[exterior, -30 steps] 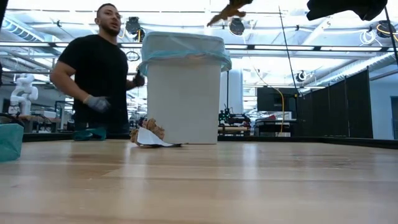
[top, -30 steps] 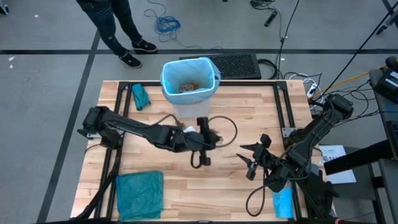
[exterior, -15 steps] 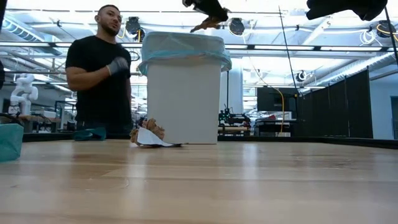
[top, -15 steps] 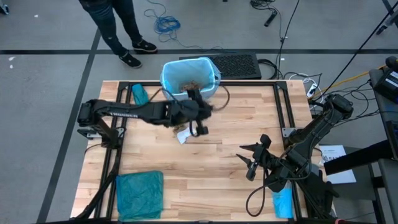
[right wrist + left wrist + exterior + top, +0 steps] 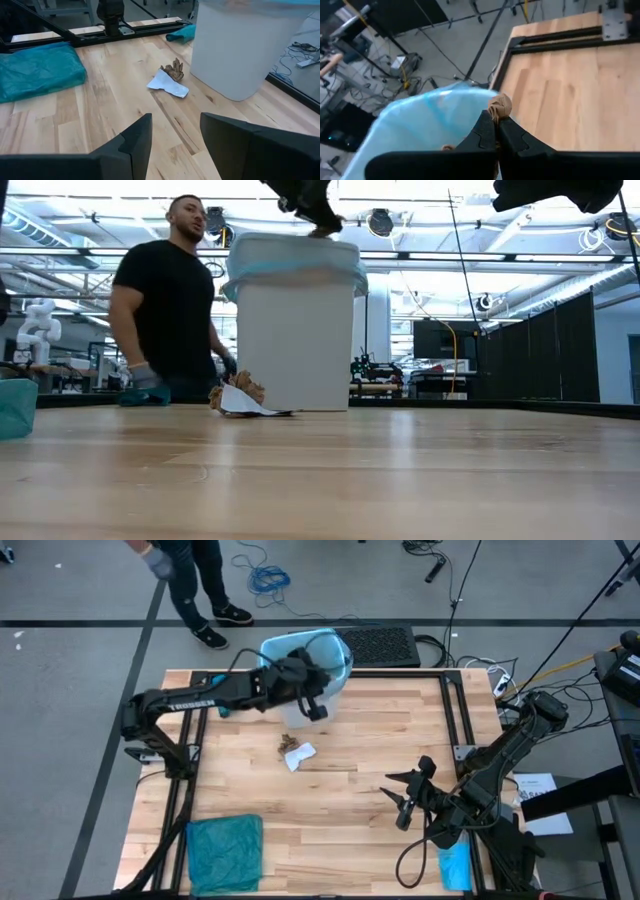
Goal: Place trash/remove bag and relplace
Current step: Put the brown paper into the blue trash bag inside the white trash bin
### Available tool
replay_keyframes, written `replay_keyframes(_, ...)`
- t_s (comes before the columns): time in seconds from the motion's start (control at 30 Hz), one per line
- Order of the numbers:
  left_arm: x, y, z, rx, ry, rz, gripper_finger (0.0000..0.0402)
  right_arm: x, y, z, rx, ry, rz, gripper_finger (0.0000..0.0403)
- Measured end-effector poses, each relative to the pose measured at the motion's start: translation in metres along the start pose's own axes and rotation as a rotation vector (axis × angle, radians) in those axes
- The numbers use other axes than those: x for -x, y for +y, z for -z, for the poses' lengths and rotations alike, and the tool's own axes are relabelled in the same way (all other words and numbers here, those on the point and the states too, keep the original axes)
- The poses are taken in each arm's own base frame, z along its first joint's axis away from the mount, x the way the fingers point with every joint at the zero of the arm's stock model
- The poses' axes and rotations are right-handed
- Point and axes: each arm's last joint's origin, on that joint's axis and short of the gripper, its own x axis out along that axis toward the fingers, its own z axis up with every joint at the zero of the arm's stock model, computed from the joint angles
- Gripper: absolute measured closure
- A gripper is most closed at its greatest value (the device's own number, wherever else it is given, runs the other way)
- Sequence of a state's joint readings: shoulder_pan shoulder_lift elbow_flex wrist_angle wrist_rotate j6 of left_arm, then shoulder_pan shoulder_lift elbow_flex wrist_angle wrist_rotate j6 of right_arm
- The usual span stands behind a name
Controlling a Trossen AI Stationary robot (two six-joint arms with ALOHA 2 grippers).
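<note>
The left gripper (image 5: pixel 495 121) is pinched tight on a brown paper scrap (image 5: pixel 499 106) over the bin (image 5: pixel 296 340); well away from the bin, the right gripper (image 5: pixel 175 131) gapes empty.

A pale butcher-block wooden table (image 5: pixel 330 800) stood on grey concrete floor (image 5: pixel 80 690); a coiled blue cable (image 5: pixel 268 580) lay beyond, under bright ceiling lights (image 5: pixel 100 210).

Left gripper (image 5: pixel 312 708) is hovering over the blue-lined bin (image 5: pixel 335 652); paper scraps (image 5: pixel 296 751) are lying just beneath-left; right gripper (image 5: pixel 400 795) is waiting well apart.
</note>
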State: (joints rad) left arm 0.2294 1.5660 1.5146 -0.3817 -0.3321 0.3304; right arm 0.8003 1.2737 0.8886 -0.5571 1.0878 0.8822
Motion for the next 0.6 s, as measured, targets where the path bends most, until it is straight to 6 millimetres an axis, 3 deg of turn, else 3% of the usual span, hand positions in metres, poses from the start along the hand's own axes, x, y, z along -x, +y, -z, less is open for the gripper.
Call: replay_keyframes(0.6, -0.001, 0.066, 0.025, 0.113, 0.071, -0.065, 0.0401, -0.001, 0.001, 0.002, 0.016, 0.004, 0.005, 0.0243)
